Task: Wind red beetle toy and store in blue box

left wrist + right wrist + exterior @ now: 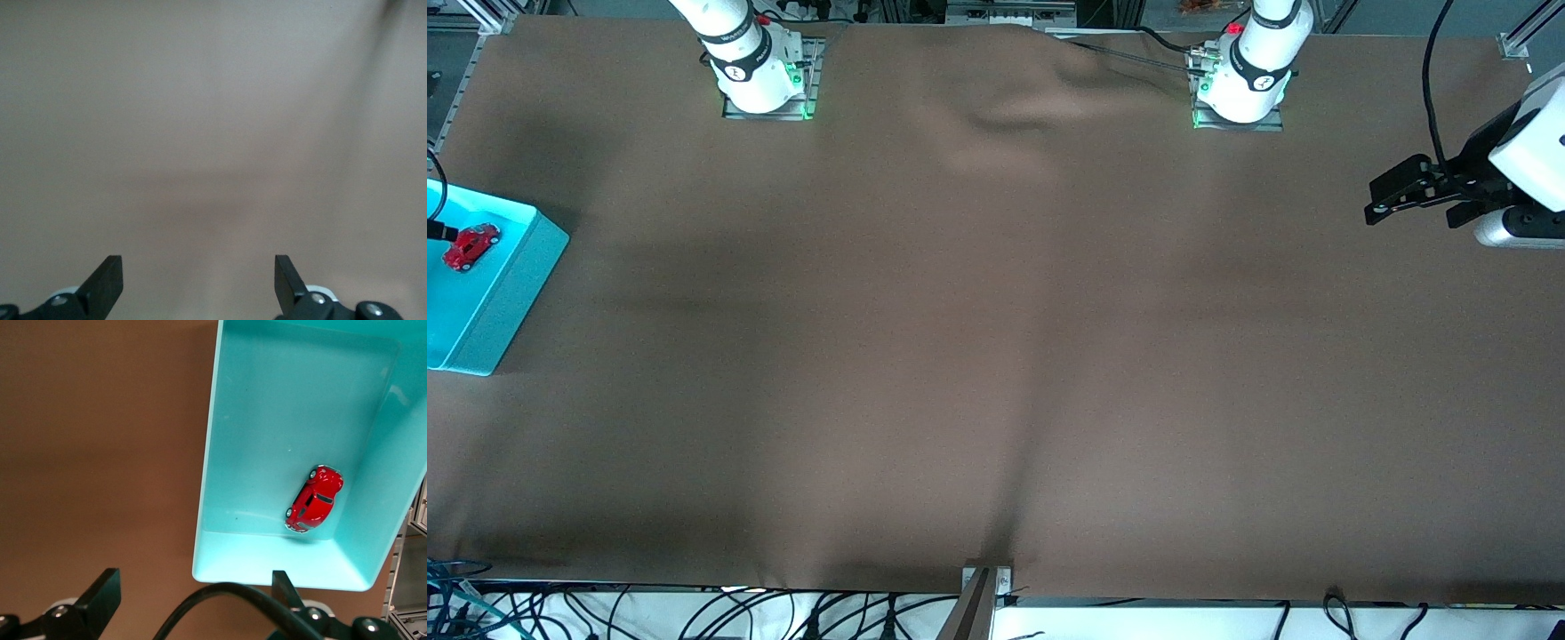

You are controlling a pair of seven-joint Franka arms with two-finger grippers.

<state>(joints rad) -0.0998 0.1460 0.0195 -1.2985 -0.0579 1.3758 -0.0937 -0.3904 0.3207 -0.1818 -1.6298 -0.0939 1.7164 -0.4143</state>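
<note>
Right wrist view gives us the tiny glossy red beetle toy (315, 499) lying inside the turquoise-blue rectangular box (267, 563), our right gripper (193, 590) spread empty above; our left gripper (199, 280) waits, also spread, at its own table end.

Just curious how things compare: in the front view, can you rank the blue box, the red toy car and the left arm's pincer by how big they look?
1. Box, though partly cut off.
2. Left pincer, raised, so nearness may enlarge it.
3. Car.

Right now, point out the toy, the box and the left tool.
toy (315, 499), right wrist view, on its red roof.
box (267, 420), right wrist view, on its bare floor.
left tool (1375, 213), front view, at its fingertips, over the table's left-arm end.
</note>
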